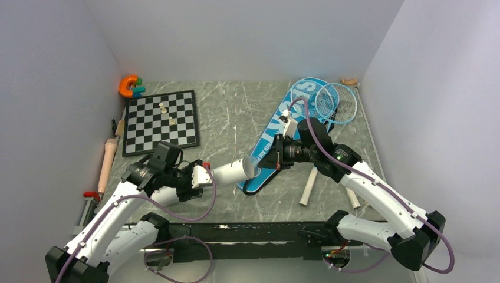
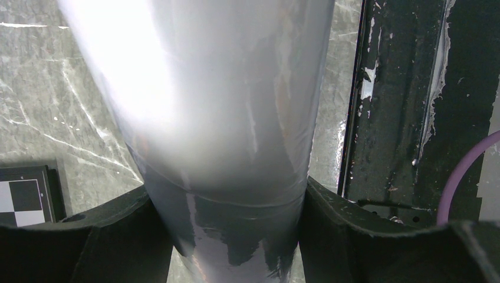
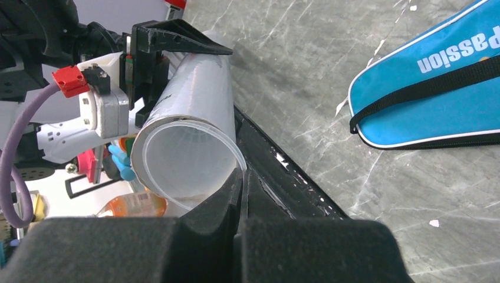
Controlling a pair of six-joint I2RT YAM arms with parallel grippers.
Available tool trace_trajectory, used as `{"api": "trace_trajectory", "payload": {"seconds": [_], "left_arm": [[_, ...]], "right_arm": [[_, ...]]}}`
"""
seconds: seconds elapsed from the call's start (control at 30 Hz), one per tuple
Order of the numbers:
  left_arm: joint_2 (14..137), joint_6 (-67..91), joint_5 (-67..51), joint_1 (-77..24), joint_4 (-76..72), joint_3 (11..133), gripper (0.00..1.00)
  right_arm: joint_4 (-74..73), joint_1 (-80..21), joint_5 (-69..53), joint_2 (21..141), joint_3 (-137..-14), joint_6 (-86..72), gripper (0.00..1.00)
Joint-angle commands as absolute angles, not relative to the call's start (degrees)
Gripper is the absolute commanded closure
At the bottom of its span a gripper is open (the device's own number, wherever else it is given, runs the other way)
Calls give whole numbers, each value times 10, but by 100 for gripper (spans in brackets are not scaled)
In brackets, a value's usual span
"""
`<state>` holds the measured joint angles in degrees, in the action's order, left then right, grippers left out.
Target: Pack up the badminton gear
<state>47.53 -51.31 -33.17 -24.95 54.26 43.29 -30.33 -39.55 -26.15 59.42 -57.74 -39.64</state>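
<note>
My left gripper [image 1: 203, 174] [image 2: 227, 218] is shut around the long pale-grey tube [image 1: 233, 171] [image 2: 206, 106] [image 3: 194, 88] and holds it off the table, pointing right. My right gripper [image 1: 259, 162] [image 3: 242, 177] is shut on the rim of the clear plastic lid at the tube's end; the lid's thin edge sits between its fingers. The blue "SPORT" bag [image 1: 268, 127] [image 3: 424, 106] lies diagonally behind it. Two light-blue rackets [image 1: 336, 103] rest on the bag's far end, their white handles [image 1: 308, 188] near the right arm. Three small whitish pieces [image 1: 171, 121], perhaps shuttlecocks, sit on the chessboard.
The chessboard [image 1: 160, 121] lies at the back left, with an orange and teal toy [image 1: 130, 86] behind it. A wooden rolling pin [image 1: 107, 162] lies along the left wall. A black rail [image 1: 253, 230] runs along the near edge.
</note>
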Motion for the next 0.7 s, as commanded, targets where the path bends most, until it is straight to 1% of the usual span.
{"api": "trace_trajectory", "payload": {"seconds": [0.0, 0.2, 0.53, 0.6, 0.67], "left_arm": [[476, -515, -353, -252, 523, 448, 91], [477, -514, -353, -252, 525, 450, 91], [477, -515, -353, -252, 523, 451, 91], [477, -514, -353, -252, 524, 451, 91], [477, -515, -353, -252, 525, 452, 91]], "right_arm": [[-280, -401, -270, 580, -577, -409, 100], [-252, -422, -270, 592, -574, -421, 100], [-244, -444, -247, 598, -572, -426, 100], [-245, -446, -242, 598, -573, -424, 88], [-251, -447, -235, 597, -575, -418, 79]]}}
